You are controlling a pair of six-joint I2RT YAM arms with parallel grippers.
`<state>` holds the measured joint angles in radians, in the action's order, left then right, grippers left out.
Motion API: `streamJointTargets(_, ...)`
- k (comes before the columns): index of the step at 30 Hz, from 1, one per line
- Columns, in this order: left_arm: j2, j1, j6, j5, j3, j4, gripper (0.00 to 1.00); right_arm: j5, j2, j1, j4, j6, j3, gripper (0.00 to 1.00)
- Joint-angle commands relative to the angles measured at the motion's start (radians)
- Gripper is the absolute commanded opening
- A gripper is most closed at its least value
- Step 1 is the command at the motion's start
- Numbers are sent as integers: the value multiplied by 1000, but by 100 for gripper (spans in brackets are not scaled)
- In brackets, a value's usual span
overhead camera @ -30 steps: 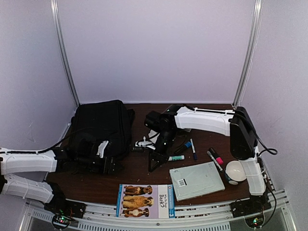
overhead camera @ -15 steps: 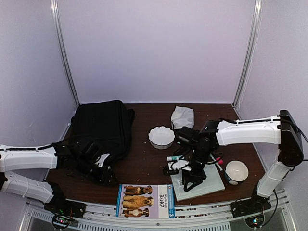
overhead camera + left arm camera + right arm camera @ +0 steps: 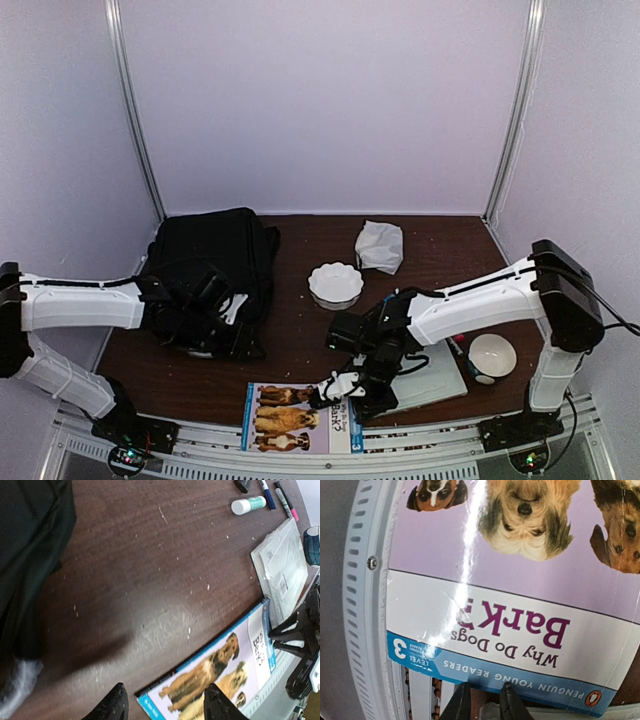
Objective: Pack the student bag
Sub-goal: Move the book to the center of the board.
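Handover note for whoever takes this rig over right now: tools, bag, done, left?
Left tool: open, empty, at the near edge of the large black fabric backpack on the table's left.
Right tool: low over the dog-cover reader book at the near edge; grip unclear.
Done: nothing visibly packed.
Left: book, pale flat notebook, white glue stick and pens lie on the table.

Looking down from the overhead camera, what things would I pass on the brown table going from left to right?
large black fabric backpack → white scalloped dish → crumpled white cloth → round white bowl
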<state>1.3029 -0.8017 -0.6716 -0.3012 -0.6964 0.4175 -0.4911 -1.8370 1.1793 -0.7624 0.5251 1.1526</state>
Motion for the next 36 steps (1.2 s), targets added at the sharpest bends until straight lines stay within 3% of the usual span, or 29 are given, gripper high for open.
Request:
streamJointTargets(1, 80, -4, 50, 16, -36, -105, 54, 98, -51, -10, 26, -35, 83, 19)
streamJointTargets(6, 114, -4, 82, 14, -50, -101, 54, 287, -191, -59, 27, -96, 216, 13)
streamJointTargets(10, 96, -4, 99, 48, -49, -61, 54, 320, -277, -132, 1, -131, 342, 10)
streamJointTargets(13, 73, -4, 100, 71, -41, -49, 54, 256, -240, -157, -20, -112, 380, 10)
streamJointTargets(15, 57, -4, 98, 81, -37, -49, 54, 210, -162, -154, -21, -90, 364, 15)
streamJointTargets(20, 55, -4, 113, 87, -45, -60, 55, 53, 62, -116, -47, 12, 259, 39)
streamJointTargets(28, 167, -2, 160, 31, -138, -30, 61, 148, 130, -12, -40, 91, 69, 68)
streamJointTargets(36, 288, 12, 174, -41, -191, -29, 64, 263, 102, 75, 50, 104, -11, 68)
